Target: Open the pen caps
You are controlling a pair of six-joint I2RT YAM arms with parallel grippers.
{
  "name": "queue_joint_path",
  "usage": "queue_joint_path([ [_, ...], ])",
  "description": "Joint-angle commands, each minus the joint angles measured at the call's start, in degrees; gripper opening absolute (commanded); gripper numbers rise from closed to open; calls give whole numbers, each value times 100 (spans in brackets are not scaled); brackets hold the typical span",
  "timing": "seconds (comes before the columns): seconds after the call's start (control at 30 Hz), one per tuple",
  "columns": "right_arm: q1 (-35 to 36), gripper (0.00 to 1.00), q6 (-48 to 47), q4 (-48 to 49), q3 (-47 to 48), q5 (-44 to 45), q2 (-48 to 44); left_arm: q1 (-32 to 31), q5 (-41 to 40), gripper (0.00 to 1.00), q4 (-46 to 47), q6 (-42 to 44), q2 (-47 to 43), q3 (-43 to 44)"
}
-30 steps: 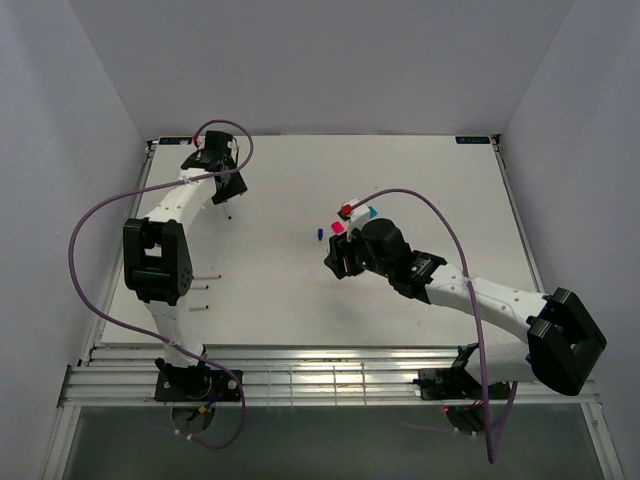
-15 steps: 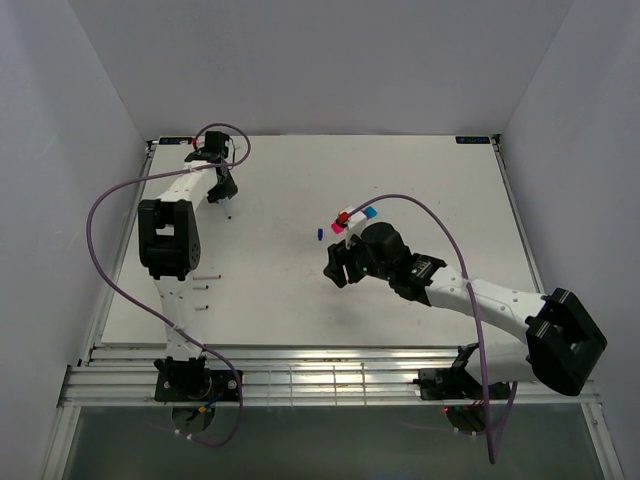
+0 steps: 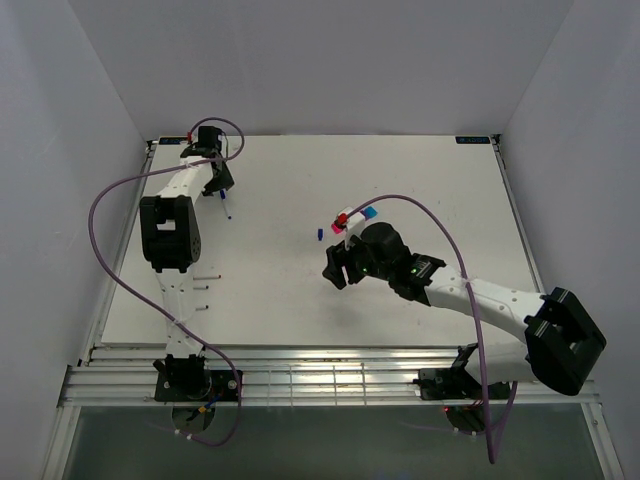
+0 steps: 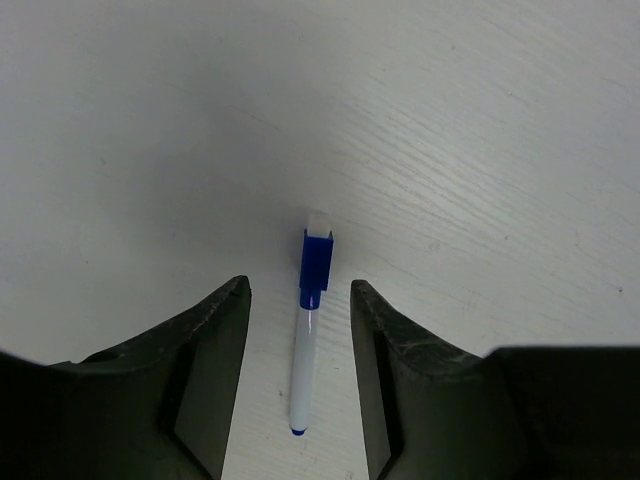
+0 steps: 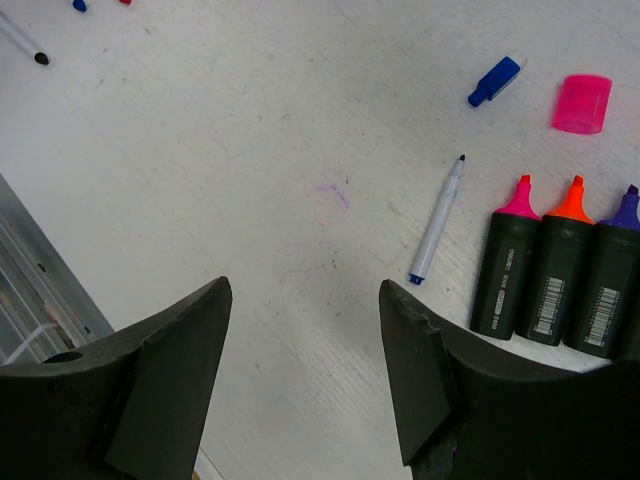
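left gripper (image 4: 298,330) open, straddling white pen (image 4: 302,370), blue cap (image 4: 317,258) on. right gripper (image 5: 305,300) open, empty. uncapped black markers (image 5: 555,275) far right: barcode labels (image 5: 548,305), print unreadable. pink cap (image 5: 582,103) loose.

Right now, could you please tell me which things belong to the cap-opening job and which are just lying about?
Job: fitted blue cap, loose blue cap, loose pink cap, bare white pen, three uncapped black markers.
Lying about: purple cables.
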Motion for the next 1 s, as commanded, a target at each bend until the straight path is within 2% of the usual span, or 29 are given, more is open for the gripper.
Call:
queue_joint_path([
  [0.0,3,67,-88,209,33,-59,43,114,221,56,40,44,87,316],
  [0.27,-14,68,-114,271,121,-77,131,193,406,56,93,70,308,448],
  [0.47,-32,68,-88,350,165,-129,253,193,722,51,242,-53,422,238],
  [0.63,-32,68,-88,385,112,-60,210,193,758,37,277,-97,554,158],
  [0.67,-41,68,-88,385,104,-42,192,193,766,31,277,-97,562,141],
  [0.83,-41,68,-71,385,60,55,131,193,767,21,321,-149,519,-35],
  [0.97,-67,70,96,237,182,134,157,193,906,5,260,-211,282,-53],
])
